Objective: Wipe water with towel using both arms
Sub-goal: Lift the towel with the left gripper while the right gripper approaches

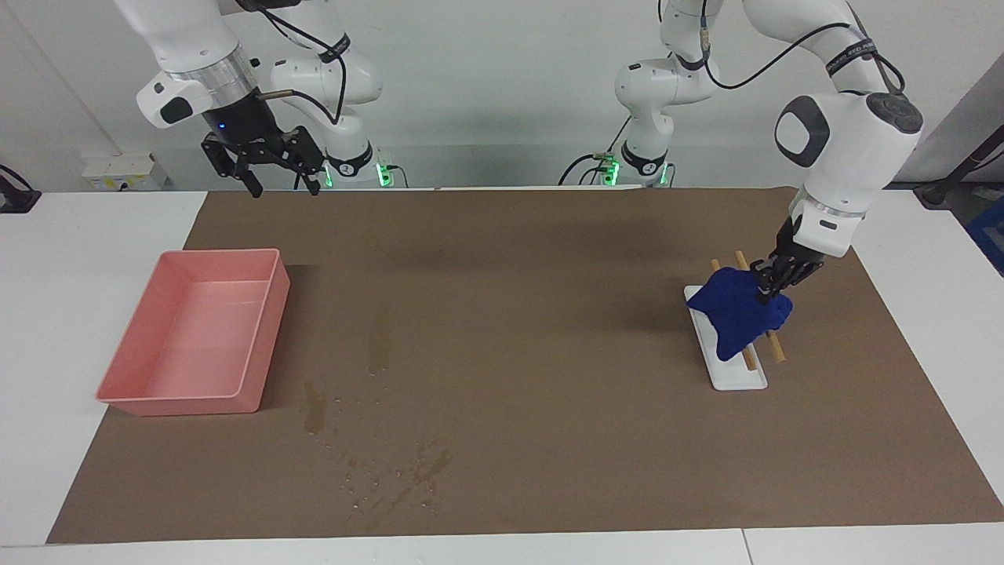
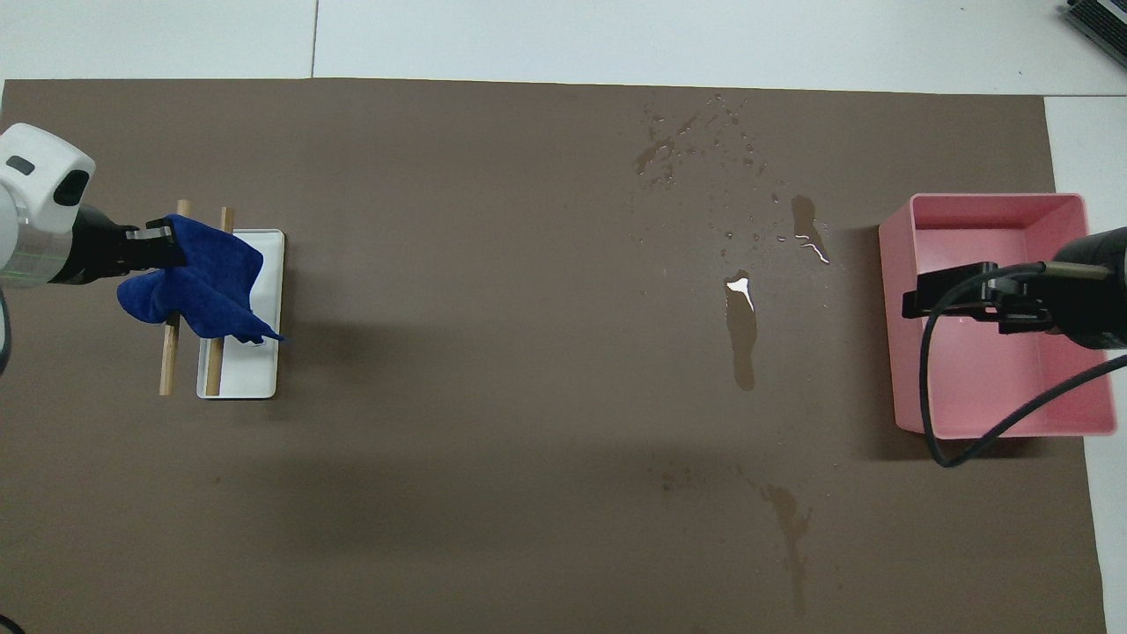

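Note:
The blue towel hangs bunched from my left gripper, which is shut on its upper edge over a small white tray with two wooden sticks. In the overhead view the towel drapes from the left gripper across the sticks. The water lies as dark streaks and droplets on the brown mat, beside the pink tray and farther from the robots; it also shows overhead. My right gripper is open, raised over the pink tray.
The pink tray stands toward the right arm's end of the brown mat. The white tray sits toward the left arm's end. A fainter streak lies nearer to the robots. A black cable hangs from the right wrist.

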### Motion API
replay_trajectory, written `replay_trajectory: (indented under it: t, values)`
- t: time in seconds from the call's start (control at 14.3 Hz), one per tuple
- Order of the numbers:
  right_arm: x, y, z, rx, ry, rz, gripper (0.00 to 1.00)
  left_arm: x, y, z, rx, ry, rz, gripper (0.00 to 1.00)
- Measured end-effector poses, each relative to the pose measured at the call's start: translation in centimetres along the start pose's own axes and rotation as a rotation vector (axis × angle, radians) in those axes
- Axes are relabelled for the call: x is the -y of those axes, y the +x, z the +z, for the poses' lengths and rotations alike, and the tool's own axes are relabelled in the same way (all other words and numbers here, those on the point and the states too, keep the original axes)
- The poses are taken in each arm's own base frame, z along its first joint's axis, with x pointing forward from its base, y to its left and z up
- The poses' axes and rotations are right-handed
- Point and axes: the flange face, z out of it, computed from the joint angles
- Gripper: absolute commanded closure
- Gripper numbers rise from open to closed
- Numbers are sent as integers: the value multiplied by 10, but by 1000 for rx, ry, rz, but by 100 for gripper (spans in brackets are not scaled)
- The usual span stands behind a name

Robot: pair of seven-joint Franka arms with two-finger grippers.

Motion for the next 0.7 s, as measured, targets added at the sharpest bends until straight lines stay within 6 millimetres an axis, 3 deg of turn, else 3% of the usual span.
replay_trajectory:
  t: [0.21, 0.42, 0.7]
  values:
    - [21, -2, 6, 5, 96, 161, 0, -60, -23, -14, 63, -149, -300, 100]
    - [33, 0, 12, 42, 221, 376, 0, -128, -61, -13, 188, -226, -617, 100]
    - [54, 2, 29, 107, 378, 674, 0, -191, -97, -13, 384, -315, -1030, 100]
